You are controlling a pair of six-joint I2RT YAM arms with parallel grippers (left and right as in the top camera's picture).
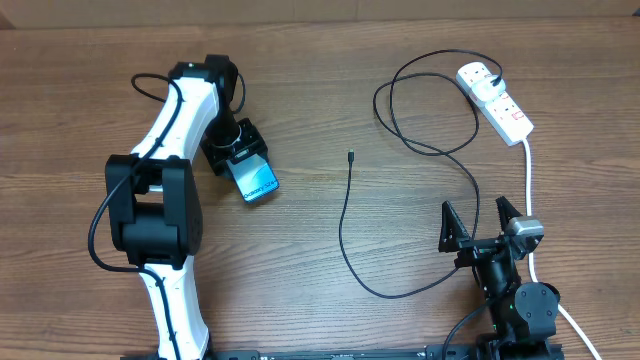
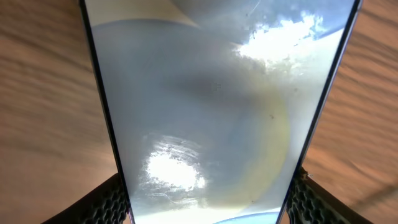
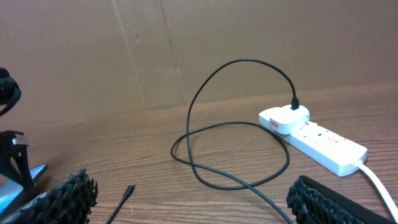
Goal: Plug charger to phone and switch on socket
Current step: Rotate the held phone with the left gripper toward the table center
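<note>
left pincer point(image 1: 243, 155) clamps phone point(image 1: 258, 182) — its top hidden under pincer | right pincer point(image 1: 475, 208) wide apart

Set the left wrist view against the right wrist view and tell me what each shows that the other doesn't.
Left wrist only: the phone close up, its pale, glary screen filling the frame, gripped at its edges by the left pincer.
Right wrist only: the socket, the charger rising from a white plug on it, its loose connector tip, a cardboard wall, and the open, empty right pincer.
Both: the wooden table. A bluish sliver at the right wrist view's left edge is probably the same phone.
</note>
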